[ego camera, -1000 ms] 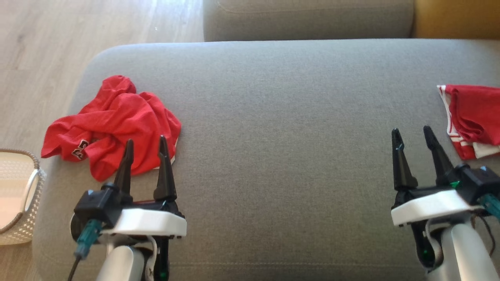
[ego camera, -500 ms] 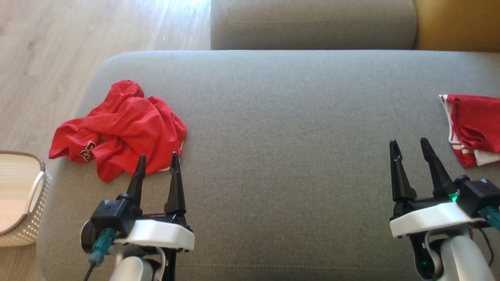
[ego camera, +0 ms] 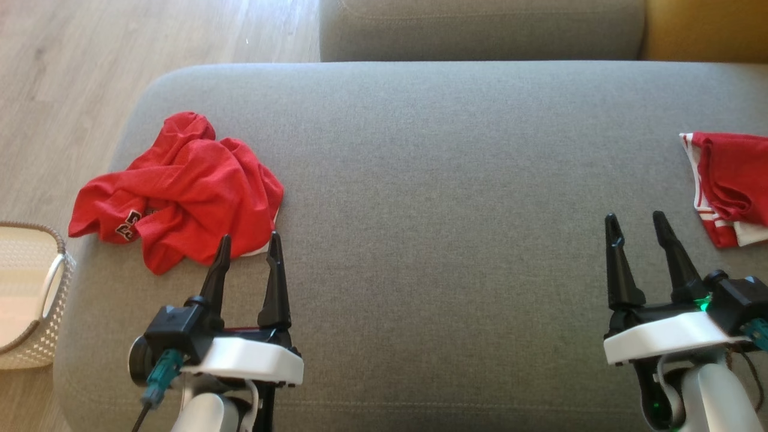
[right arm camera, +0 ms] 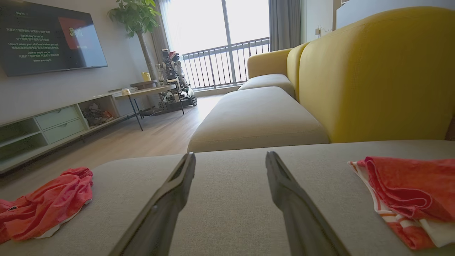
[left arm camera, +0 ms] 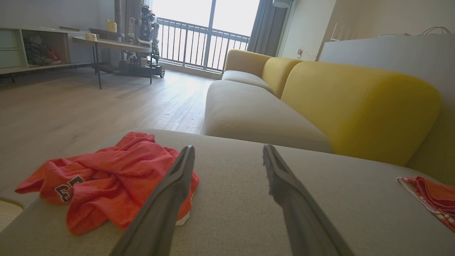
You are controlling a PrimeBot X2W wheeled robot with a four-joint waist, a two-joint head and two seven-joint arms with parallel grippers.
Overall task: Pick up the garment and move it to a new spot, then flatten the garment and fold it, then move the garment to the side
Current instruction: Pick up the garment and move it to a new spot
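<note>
Gaping left gripper (ego camera: 249,236) just beside crumpled red garment (ego camera: 180,186), perhaps touching.

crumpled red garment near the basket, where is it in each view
Head view: crumpled red garment at the left of the grey cushion, just ahead of the left gripper.
Left wrist view: garment at lower left.
Right wrist view: garment at the lower left edge.
Shared landmark: the folded red-and-white cloth, at the right in all three.

Bright daylight floods from the balcony window (right arm camera: 195,28) — glare there, wrist views' edges warped.
</note>
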